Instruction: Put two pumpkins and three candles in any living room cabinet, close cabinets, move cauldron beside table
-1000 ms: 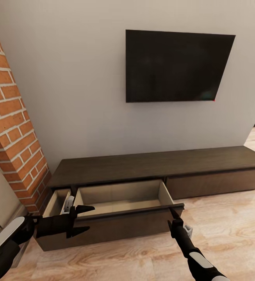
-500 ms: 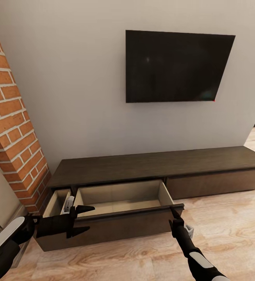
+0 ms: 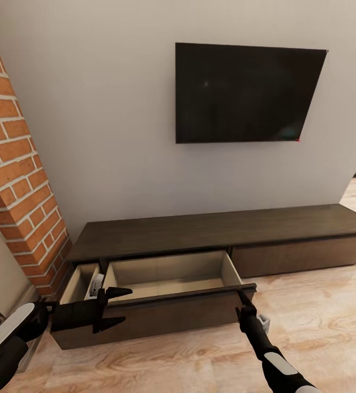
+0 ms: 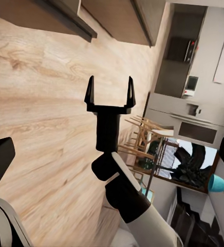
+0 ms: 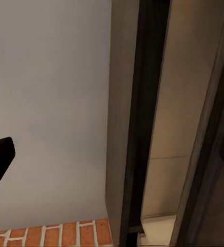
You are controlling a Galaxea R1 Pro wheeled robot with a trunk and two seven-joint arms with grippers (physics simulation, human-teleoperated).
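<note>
Here the cabinet drawer stays pulled out, unchanged. Left gripper at 8 o'clock remains spread; right gripper (at the drawer front) cannot be judged.

No readable text, label, brand, number or sign anywhere. Blank dark screen on the wall television, with no logo to make out. Plain fronts and slab top on the cabinet, without marking. In the left wrist view, far kitchen appliances too small and blurred for any lettering.
</note>
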